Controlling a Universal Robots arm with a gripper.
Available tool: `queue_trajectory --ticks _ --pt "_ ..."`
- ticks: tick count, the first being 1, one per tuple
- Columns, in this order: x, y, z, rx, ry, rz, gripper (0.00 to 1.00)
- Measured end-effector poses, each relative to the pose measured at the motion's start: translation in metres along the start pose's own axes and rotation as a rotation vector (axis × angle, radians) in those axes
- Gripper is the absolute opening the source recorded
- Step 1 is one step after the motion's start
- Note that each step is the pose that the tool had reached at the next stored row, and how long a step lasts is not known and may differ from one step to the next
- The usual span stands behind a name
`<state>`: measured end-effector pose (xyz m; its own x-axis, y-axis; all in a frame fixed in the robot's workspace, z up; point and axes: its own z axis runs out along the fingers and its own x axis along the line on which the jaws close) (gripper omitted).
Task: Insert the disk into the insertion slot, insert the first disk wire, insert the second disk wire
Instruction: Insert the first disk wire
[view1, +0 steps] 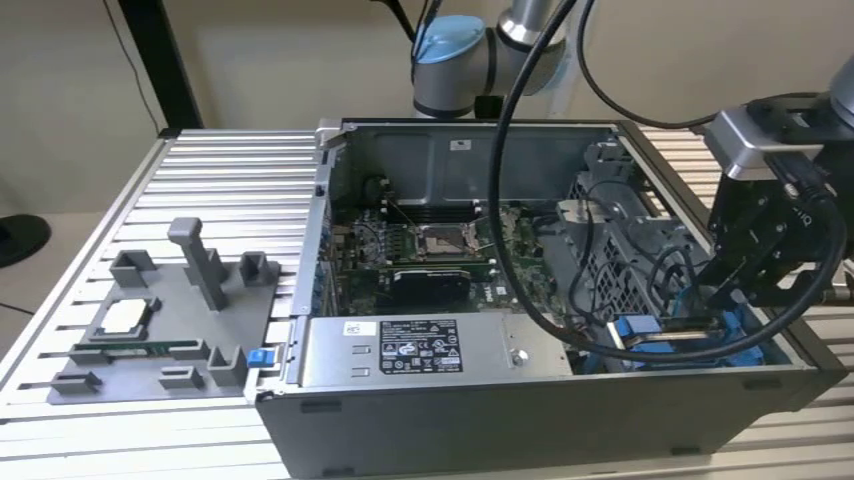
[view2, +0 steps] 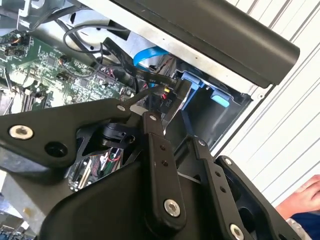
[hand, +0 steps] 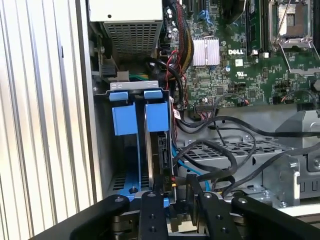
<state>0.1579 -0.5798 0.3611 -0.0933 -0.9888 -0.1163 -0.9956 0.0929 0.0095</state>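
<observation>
The step in hand is judged to be the seating of a disk wire. The disk (hand: 161, 150) is seen standing on edge inside the insertion slot (hand: 125, 119), held between the blue rails. The slot lies at the near corner of the open computer case (view1: 441, 140), on the exterior view's right. The gripper (hand: 180, 197) is set just at the disk's exposed end. A dark wire plug (hand: 181, 186) appears to be near its open fingers (hand: 152, 210).

For the step to be done well, the plug should be held square to the disk's connector edge. It should be driven straight along the slot's length and not rocked. The loose black cables (hand: 225, 160) lying just beside the bay should be kept from being trapped between plug and socket. Force is best kept light, so that the disk is not shifted in its blue frame.

In the exterior view the arm is reached over the case's right wall. The gripper (view1: 747, 270) is hung steeply downward above the bay and tilted slightly toward the case interior. In the second wrist view a person's hand (view2: 305, 195) is seen on the ribbed table (view1: 227, 170), well apart from the work.
</observation>
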Motion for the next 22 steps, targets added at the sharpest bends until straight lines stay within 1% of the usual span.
queue_trajectory --ticks 5,7,13,16,22 --pt "-0.0003 -0.0029 -0.0001 -0.0001 0.0 0.0 1.0" --pt "-0.0005 -0.0033 -0.002 -0.002 0.0004 0.0 1.0" --pt "-0.0019 -0.0046 -0.0128 -0.0157 0.0013 0.002 1.0" --pt "-0.0023 -0.0058 -0.015 -0.022 0.0022 0.003 1.0" --pt "-0.0024 -0.0069 -0.015 -0.0221 0.0022 0.002 1.0"
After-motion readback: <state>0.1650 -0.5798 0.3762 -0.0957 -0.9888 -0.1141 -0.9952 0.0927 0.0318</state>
